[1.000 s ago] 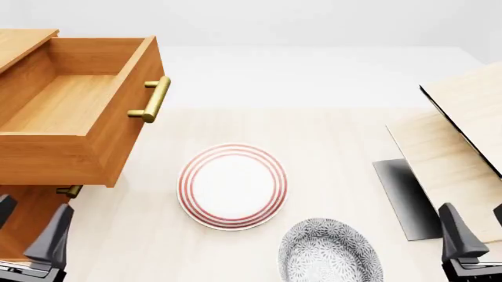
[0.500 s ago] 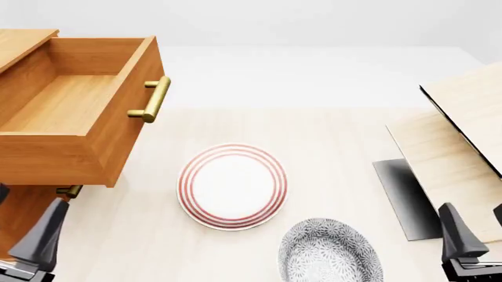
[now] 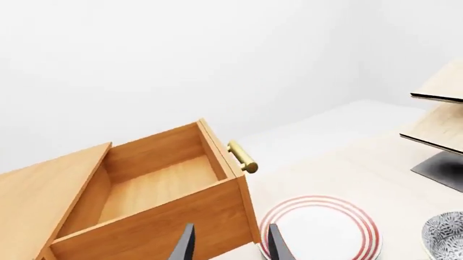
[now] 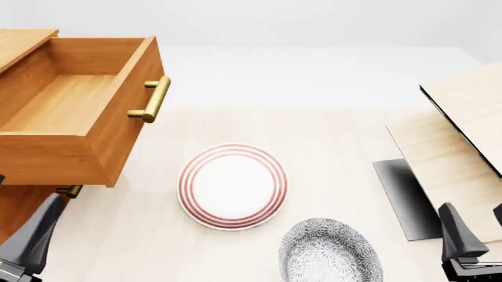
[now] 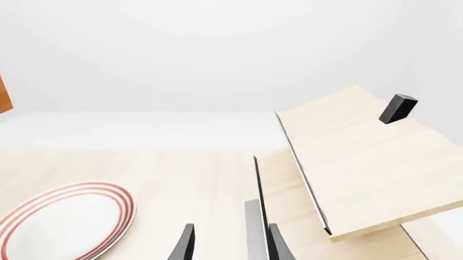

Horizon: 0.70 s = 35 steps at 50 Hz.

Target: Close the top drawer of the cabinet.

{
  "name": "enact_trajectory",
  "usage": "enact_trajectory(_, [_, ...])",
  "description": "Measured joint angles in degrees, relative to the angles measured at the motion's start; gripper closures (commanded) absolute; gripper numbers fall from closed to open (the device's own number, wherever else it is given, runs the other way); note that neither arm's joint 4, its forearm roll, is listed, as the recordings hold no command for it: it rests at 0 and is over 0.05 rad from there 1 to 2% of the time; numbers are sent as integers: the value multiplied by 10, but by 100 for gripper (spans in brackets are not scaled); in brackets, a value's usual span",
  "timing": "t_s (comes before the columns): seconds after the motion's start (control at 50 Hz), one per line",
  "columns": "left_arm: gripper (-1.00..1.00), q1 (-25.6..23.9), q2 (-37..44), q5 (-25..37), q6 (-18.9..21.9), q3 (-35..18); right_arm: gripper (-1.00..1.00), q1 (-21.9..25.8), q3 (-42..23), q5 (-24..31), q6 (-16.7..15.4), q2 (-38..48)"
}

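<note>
At the bottom left corner of the front view, the left gripper (image 4: 23, 244) shows only dark fingers; in its wrist view the fingers (image 3: 184, 245) stand a narrow gap apart, holding nothing. At the bottom right, the right gripper (image 4: 462, 244) likewise has its fingers (image 5: 184, 244) slightly apart and empty. Near the bottom centre lies a grey patterned plate (image 4: 330, 251), with a red-striped plate (image 4: 231, 186) just above it. Pale wood panels (image 4: 459, 147) fill the right edge. At the upper left, the top drawer (image 4: 74, 111) juts out of the cabinet (image 4: 20, 44), pulled fully open, its brass handle (image 4: 153, 98) facing the table (image 4: 330, 135).
</note>
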Motion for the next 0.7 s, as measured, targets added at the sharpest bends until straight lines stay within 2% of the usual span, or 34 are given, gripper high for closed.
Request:
enact_trajectory(0.46, [-100,-61,107,-74,51,-48,-100,0,0,-2,0,3])
enact_trajectory(0.7, [-100,-96,173,-105,58,-84,-100,0,0,-3,0,3])
